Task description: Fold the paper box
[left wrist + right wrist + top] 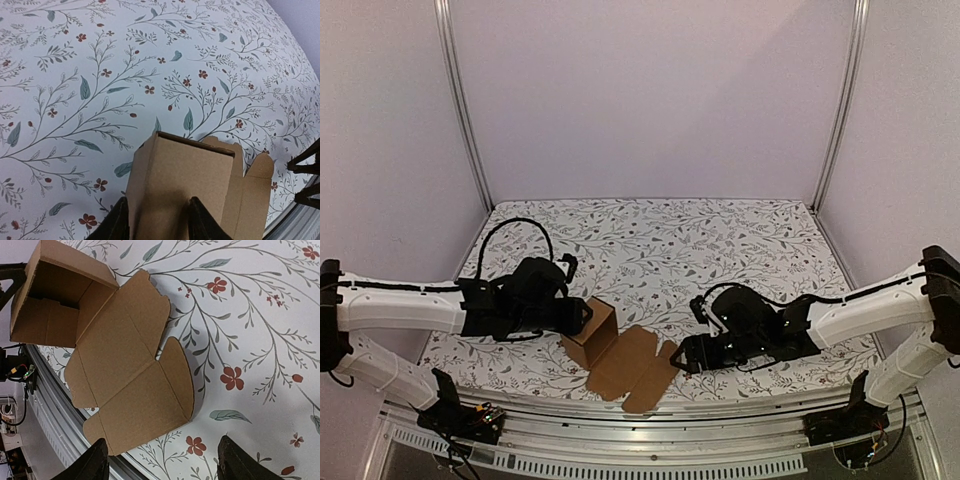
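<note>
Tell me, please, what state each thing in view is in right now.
Plain brown cardboard paper box: half folded, body standing open, lid panel and flaps flat on the flower-printed table.
Left fingers: partly closed against the box body; grip unclear.
Right fingers: open, holding nothing.

Left arm (395,305) and right arm (865,315) are both showing white shells on the long links, turning to black housings toward the wrists. Black cables (515,219) are looping off the wrists and trailing along the white shells. Left tool (582,315) and right tool (682,355) are showing matte black fingers (92,465); bases (460,415) are showing black, with small coloured wires.
</note>
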Available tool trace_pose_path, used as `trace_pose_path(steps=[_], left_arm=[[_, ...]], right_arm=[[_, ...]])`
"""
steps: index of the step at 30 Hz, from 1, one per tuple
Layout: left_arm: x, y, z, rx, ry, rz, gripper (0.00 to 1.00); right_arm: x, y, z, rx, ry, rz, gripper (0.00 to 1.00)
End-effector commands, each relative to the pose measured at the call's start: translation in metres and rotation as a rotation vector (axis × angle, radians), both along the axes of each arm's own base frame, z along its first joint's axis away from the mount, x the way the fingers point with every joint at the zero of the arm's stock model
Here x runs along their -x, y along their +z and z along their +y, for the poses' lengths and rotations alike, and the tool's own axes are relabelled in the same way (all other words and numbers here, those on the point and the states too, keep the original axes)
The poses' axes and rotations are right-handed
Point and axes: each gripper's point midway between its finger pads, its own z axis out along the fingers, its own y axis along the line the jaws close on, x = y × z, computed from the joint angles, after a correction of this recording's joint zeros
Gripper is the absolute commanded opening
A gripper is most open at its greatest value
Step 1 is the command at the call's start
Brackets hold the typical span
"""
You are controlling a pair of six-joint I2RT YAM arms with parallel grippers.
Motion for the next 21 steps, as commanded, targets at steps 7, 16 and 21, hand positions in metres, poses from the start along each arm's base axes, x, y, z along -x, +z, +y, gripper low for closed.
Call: trace_pose_path(steps=[7, 16, 21], left_arm=[[0.009, -0.036, 0.031, -0.055, 0.035, 0.122, 0.39], [0.006, -0.040, 0.044, -0.035, 0.059, 0.144, 0.39], [0.006, -0.041, 0.047, -0.011, 0.064, 0.164, 0.39]], right_arm=[[0.004, -0.037, 0.013, -0.134, -0.121, 0.216, 0.72], [-0.002, -0.049, 0.027, -0.247, -0.170, 0.269, 0.70], [-0.010, -0.047, 0.040, -0.355, -0.198, 0.274, 0.67]])
